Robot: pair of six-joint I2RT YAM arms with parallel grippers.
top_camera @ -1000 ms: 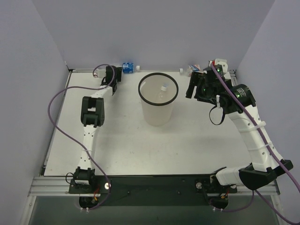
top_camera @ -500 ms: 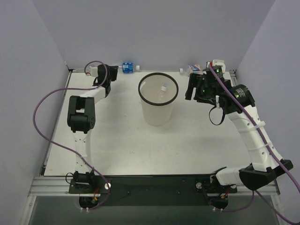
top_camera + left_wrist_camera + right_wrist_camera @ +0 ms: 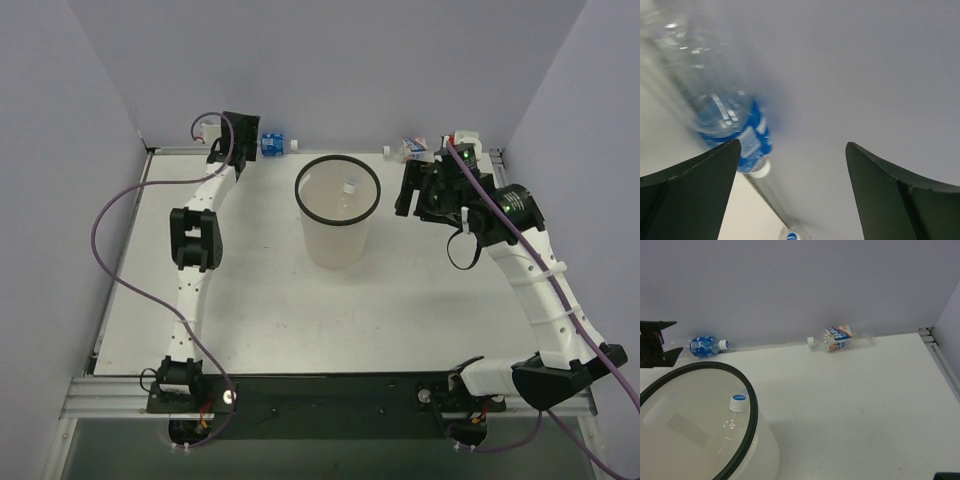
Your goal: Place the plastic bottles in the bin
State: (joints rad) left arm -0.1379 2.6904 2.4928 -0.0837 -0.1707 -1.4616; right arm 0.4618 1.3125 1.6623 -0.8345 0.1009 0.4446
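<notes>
The bin (image 3: pixel 312 207) stands mid-table; inside it a plain plastic bottle (image 3: pixel 349 190) shows its white cap (image 3: pixel 739 402). A blue-labelled bottle (image 3: pixel 273 143) lies along the back wall, and a red-white labelled one (image 3: pixel 414 147) lies further right. My left gripper (image 3: pixel 247 140) hovers open just left of the blue-labelled bottle (image 3: pixel 742 130), which sits beyond the left finger (image 3: pixel 695 190), not between the jaws. My right gripper (image 3: pixel 407 188) hangs open right of the bin, holding nothing; only one fingertip (image 3: pixel 947 476) shows in its wrist view.
The back wall (image 3: pixel 330 80) runs directly behind both lying bottles. A metal rail (image 3: pixel 935 347) edges the table on the right. A purple cable (image 3: pixel 110 225) loops beside the left arm. Bare tabletop (image 3: pixel 865 405) stretches right of the bin.
My left gripper went from half open to wide open. Its wrist swung left, then rose against the back wall beside the blue-labelled bottle. The right arm stayed still.
</notes>
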